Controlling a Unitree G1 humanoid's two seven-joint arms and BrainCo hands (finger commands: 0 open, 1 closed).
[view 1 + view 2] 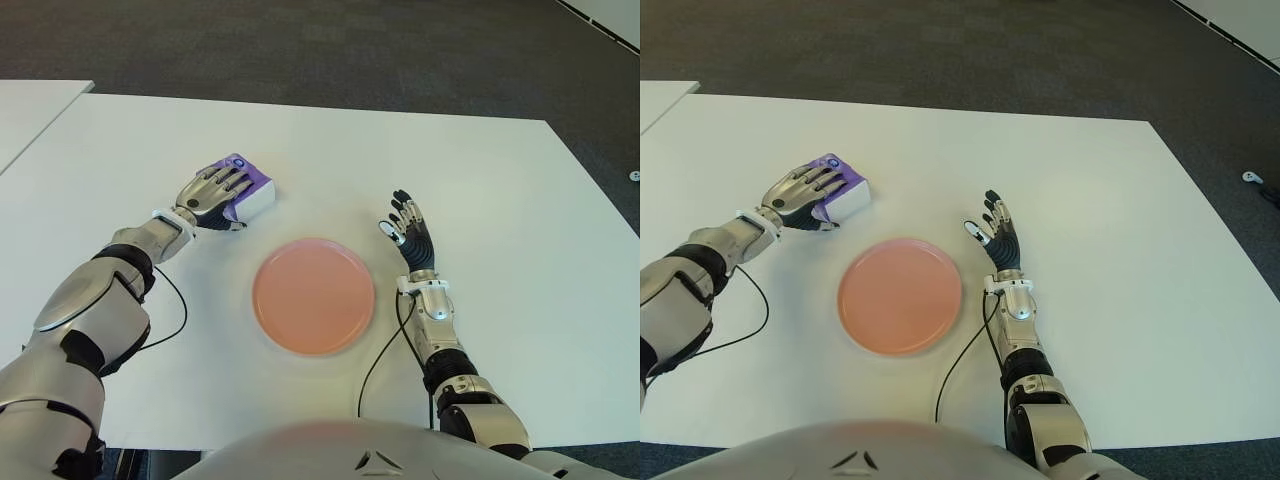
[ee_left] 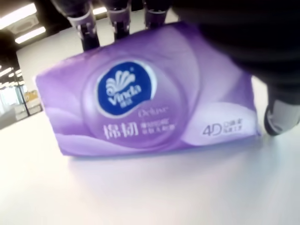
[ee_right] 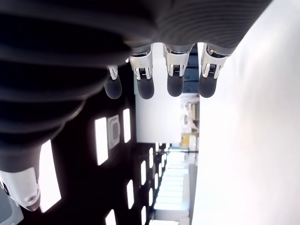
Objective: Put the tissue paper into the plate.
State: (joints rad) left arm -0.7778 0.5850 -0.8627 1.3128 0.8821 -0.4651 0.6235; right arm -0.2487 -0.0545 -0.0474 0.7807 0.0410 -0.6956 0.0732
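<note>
Purple tissue pack (image 2: 154,93): blue round logo reads "Vinda", "Deluxe" beside it, Chinese characters beneath, "4D" mark at one corner

Left robot hand (image 1: 213,196) hides most of tissue pack (image 1: 252,192).

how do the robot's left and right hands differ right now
The left hand lies over the purple tissue pack, fingers spread over it; the right hand holds nothing, fingers spread. The left shows beyond the pink plate's left side, the right beside its right edge. Both are over the white table.
</note>
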